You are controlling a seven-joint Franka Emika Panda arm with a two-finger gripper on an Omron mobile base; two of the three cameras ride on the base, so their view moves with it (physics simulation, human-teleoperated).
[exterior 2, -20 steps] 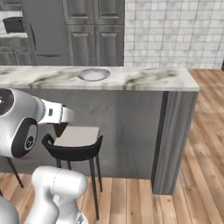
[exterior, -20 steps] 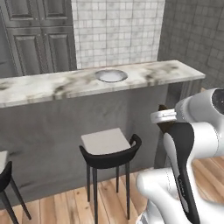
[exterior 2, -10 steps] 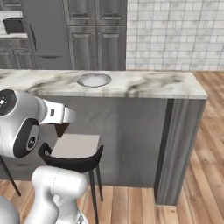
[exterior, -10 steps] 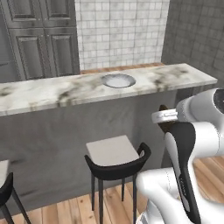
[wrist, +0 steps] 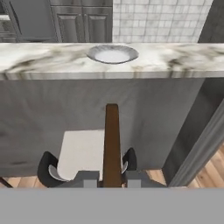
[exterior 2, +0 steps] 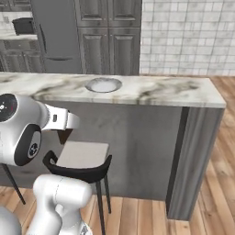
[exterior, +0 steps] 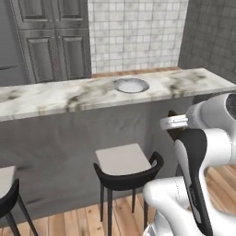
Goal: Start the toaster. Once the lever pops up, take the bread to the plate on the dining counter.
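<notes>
While the fingers (wrist: 112,178) clamp the bread (wrist: 112,144) edge-on, the plate (wrist: 112,54) sits on the dining counter (wrist: 43,59).

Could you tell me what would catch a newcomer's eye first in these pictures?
In the hand view, the dark brown bread stands edge-on, clamped in the hand. Beyond it, the grey plate sits empty on the dining counter. A black stool stands below.

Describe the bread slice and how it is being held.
The bread is a thin dark brown slice, seen edge-on in the hand view as a narrow upright strip. The gripper is shut on its lower end, one finger against each flat face. It hangs in the air before the dining counter, above a stool, short of the plate.
</notes>
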